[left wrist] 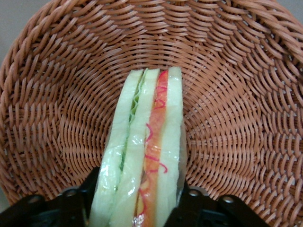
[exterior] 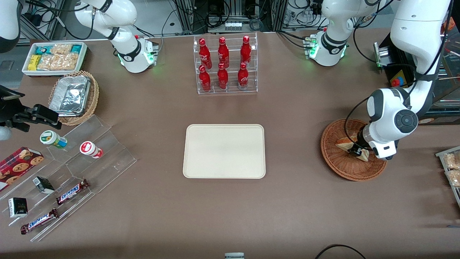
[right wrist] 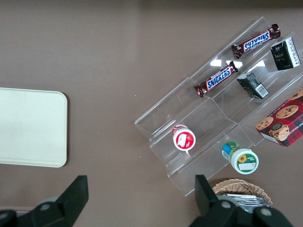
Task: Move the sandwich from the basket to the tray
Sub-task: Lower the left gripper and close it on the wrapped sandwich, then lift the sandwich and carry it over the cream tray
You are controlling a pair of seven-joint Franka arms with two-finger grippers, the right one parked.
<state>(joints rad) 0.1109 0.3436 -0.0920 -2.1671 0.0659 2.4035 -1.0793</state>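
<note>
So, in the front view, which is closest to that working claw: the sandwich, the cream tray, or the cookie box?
1. Sandwich: between the gripper's fingers, in the basket.
2. Tray: mid-table.
3. Cookie box: at the parked arm's end.

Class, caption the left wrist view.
Tool straddling the sandwich inside the basket.

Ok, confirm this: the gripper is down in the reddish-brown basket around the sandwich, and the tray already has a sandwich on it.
Not quite. The front view shows the tray bare. The rest holds: the gripper is down in the basket, its fingers either side of the sandwich.
</note>
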